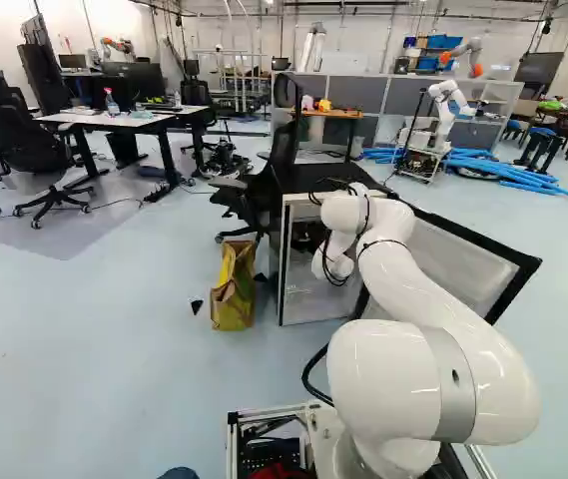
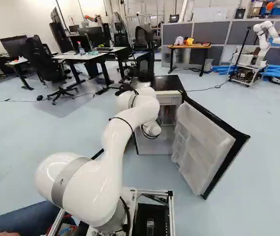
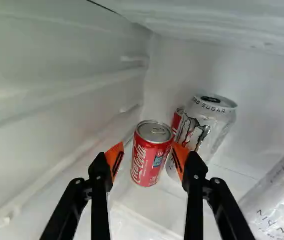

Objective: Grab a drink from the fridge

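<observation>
In the wrist view my gripper (image 3: 148,159) is open inside the fridge (image 3: 226,62). A red soda can (image 3: 151,155) stands upright just ahead, between the fingertips. One orange pad overlaps the can's edge; a gap shows at the other. Behind it are a tall white can (image 3: 201,125) and part of another red can (image 3: 176,120). A clear bottle (image 3: 281,195) lies tilted beside the gripper. Both base views show the arm's wrist at the front of the fridge (image 2: 154,142), but hide the gripper.
The fridge door (image 2: 203,142) stands wide open, right of the arm in the right base view. A paper bag (image 1: 232,289) is on the floor beside the fridge, with a black chair (image 1: 264,190) behind. Another robot (image 1: 446,110) stands farther back. A person's leg (image 2: 31,219) is near the base.
</observation>
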